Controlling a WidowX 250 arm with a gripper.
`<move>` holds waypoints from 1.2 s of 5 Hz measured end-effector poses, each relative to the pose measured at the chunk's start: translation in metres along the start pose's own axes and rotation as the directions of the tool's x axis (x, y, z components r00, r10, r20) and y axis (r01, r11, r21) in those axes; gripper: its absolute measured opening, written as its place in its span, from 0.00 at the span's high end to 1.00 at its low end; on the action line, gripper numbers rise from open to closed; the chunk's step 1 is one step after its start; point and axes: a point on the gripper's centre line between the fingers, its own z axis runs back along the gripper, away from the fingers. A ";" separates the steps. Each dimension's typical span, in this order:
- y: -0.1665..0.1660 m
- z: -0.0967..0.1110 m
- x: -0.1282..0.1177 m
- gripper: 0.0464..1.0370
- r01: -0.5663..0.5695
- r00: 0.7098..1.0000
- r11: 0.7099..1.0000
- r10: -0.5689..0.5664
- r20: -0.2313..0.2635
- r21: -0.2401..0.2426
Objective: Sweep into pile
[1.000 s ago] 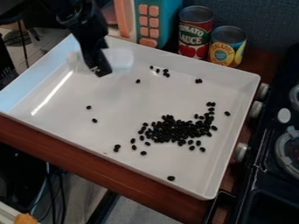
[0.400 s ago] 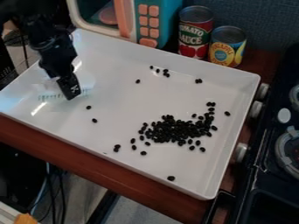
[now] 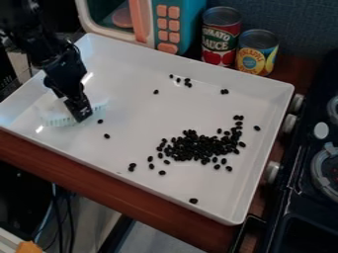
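Note:
My black gripper [image 3: 80, 114] hangs low over the left part of the white tray [image 3: 132, 94], shut on a pale, translucent brush [image 3: 58, 118] whose bristles point down at the tray floor. A dense pile of black beans [image 3: 199, 147] lies right of the tray's centre. Just right of the gripper is a single bean [image 3: 100, 121], with another bean [image 3: 107, 136] a little below it. Several stray beans [image 3: 188, 82] are scattered toward the back, and a lone bean [image 3: 193, 201] sits near the front right.
Behind the tray stand a toy microwave [image 3: 168, 24], a tomato sauce can [image 3: 221, 35] and a yellow-blue can [image 3: 257, 52]. A black stove [image 3: 300, 197] borders the tray's right side. Raised walls surround the tray floor.
The gripper has come left and toward the front of the tray with the brush, from the back left to near the two left beans. The pile looks nearly the same.

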 end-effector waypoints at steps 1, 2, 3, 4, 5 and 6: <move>-0.011 -0.008 0.003 0.29 0.025 1.000 0.999 -0.025 0.013 0.021; -0.023 -0.016 0.011 0.29 0.022 1.000 0.999 -0.023 0.020 0.034; -0.040 -0.015 0.019 0.29 -0.030 0.999 1.000 0.030 0.032 0.008; -0.084 -0.007 0.026 0.29 -0.075 0.997 0.993 0.076 0.008 -0.095; -0.114 0.008 0.029 0.29 -0.129 0.992 0.975 0.128 -0.017 -0.183; -0.126 0.019 0.036 0.29 -0.147 0.989 0.966 0.148 -0.016 -0.213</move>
